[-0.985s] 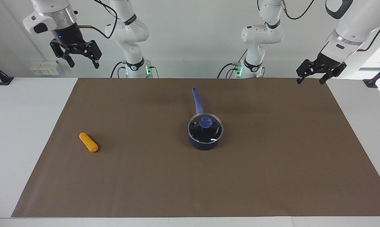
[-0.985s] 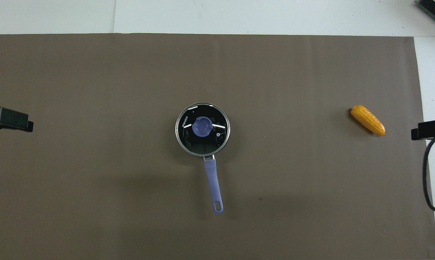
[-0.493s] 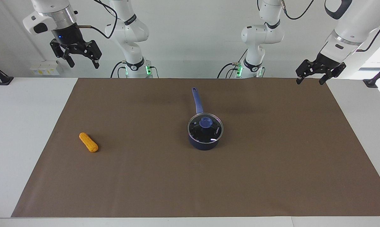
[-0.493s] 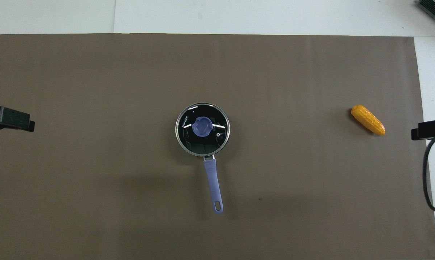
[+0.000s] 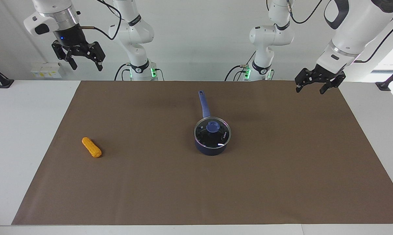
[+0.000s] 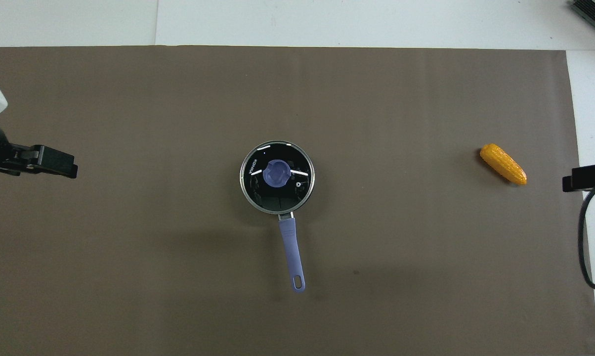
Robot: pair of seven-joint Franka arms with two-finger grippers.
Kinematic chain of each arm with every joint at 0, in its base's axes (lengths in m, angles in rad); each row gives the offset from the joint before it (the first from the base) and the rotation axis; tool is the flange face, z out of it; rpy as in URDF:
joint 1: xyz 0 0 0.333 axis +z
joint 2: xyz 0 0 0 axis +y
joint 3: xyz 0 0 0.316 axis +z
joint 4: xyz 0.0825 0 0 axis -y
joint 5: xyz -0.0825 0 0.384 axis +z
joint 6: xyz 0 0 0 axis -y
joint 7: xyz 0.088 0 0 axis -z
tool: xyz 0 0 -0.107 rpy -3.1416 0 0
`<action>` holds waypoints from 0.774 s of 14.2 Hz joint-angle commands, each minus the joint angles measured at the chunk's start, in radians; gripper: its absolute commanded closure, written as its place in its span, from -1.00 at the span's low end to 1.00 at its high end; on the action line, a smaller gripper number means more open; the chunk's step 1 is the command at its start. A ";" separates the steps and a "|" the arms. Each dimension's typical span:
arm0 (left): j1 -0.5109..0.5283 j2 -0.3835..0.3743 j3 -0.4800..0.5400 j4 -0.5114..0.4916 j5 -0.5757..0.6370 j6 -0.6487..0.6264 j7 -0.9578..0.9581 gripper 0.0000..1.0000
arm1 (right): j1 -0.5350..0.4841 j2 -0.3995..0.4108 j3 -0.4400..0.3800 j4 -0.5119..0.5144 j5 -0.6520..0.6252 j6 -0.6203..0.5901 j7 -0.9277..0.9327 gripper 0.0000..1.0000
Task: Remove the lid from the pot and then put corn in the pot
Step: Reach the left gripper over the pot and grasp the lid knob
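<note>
Since a moment before, the left gripper (image 5: 311, 85) had moved in a little and now hung high over the brown mat (image 5: 281, 182), near the middle of the left arm's end. Its fingers were spread wide and held nothing. Nothing else had moved.

There was one corn cob (image 5: 91, 147). It lay on the mat close to the edge at the right arm's end. There was one blue pot (image 5: 211, 147) in the middle of the mat, its long handle pointing toward the robots. One glass lid (image 5: 212, 131) sat on the pot, with its blue knob on top.

The right gripper (image 5: 84, 61) waited up high, over the white table (image 5: 17, 130), near the middle of the mat's edge at the right arm's end. Its fingers were wide apart and empty too.

There were two grippers in all.
</note>
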 commanded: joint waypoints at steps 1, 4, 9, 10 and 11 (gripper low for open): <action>-0.043 -0.010 0.010 -0.054 0.027 0.062 -0.002 -1.00 | -0.007 -0.006 0.003 -0.002 0.014 -0.013 -0.020 -1.00; -0.080 -0.004 0.010 -0.068 0.029 0.088 -0.003 -1.00 | -0.007 -0.006 0.003 -0.002 0.014 -0.013 -0.020 -1.00; -0.178 0.028 0.010 -0.088 0.029 0.140 -0.119 -1.00 | -0.007 -0.006 0.003 -0.002 0.014 -0.013 -0.020 -1.00; -0.196 0.036 0.010 -0.088 0.029 0.149 -0.132 -1.00 | -0.007 -0.006 0.003 -0.002 0.013 -0.013 -0.020 -1.00; -0.210 0.041 0.010 -0.088 0.029 0.154 -0.152 -1.00 | -0.007 -0.006 0.003 -0.002 0.014 -0.013 -0.020 -1.00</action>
